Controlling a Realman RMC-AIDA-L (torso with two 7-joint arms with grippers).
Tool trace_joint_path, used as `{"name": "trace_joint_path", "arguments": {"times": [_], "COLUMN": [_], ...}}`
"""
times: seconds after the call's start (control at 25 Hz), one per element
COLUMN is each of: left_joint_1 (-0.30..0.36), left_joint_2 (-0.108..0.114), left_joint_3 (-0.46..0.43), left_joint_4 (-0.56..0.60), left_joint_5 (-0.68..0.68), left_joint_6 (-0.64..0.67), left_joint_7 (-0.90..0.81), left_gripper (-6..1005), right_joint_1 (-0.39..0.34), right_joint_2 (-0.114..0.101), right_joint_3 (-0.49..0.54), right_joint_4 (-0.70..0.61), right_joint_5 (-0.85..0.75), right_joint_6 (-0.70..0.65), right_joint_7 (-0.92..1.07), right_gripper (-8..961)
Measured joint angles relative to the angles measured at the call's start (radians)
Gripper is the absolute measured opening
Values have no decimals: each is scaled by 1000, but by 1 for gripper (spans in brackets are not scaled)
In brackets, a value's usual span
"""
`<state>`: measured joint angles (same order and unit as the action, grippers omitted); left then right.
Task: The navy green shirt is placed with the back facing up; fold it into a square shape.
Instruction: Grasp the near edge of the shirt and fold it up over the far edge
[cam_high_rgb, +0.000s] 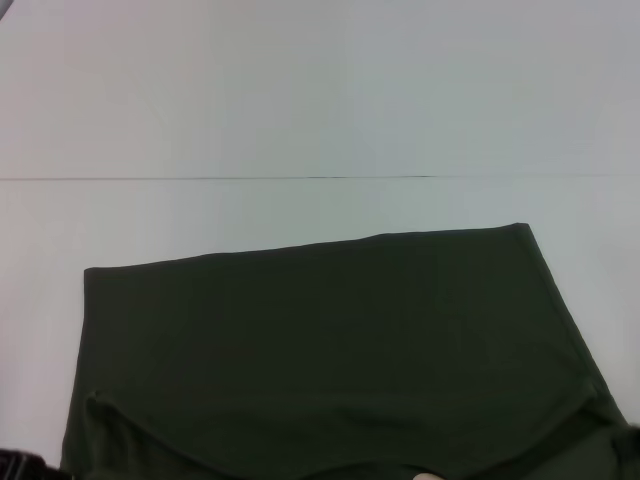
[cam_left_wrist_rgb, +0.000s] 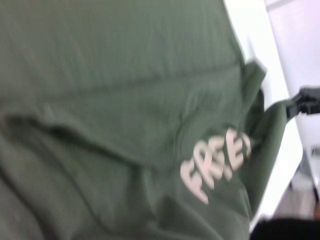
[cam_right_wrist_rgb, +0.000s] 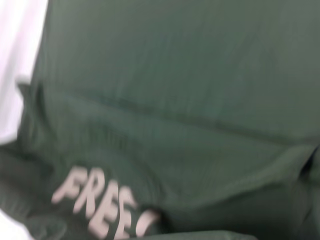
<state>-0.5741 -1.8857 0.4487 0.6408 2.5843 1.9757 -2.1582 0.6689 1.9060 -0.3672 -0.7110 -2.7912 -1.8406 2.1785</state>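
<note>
Navy green shirt (cam_high_rgb: 330, 340) lies spread on white counter (cam_high_rgb: 300, 120), plain side up across far part, straight edge toward far side. Near portion turned over in curved fold, pale pink "FREE" lettering (cam_left_wrist_rgb: 215, 165) exposed there. Right pincer (cam_left_wrist_rgb: 305, 101) at shirt's corner, pinching bit of cloth. Left pincer barely visible at near left corner of head view (cam_high_rgb: 20, 466); cannot tell its state.

Navy green shirt (cam_high_rgb: 340, 340) near edge cropped
</note>
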Motion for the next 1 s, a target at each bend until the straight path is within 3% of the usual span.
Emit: {"name": "trace_joint_path", "arguments": {"times": [0.16,0.48,0.76,1.0], "left_joint_1": [0,-2,12,10], "left_joint_2": [9,8,-4,-17], "left_joint_3": [-106,-286,-308,-306], "left_joint_4": [-7,-44,-61,-99], "left_joint_5": [0,-5,-113,-166], "left_joint_6": [-31,-164,-265,-364], "left_joint_7": [-4,-17,-38,-31], "left_gripper": [43,43,42,42], "right_joint_1": [-15,-27,-32,-35], "right_joint_2": [-14,-2,20,53], "right_joint_3": [58,62,58,55], "right_joint_4": [12,60,87,88], "right_joint_5": [85,235,331,390], "right_joint_6": [53,234,390,494], "right_joint_7": [28,66,60,39], "right_gripper": [46,46,47,47]}}
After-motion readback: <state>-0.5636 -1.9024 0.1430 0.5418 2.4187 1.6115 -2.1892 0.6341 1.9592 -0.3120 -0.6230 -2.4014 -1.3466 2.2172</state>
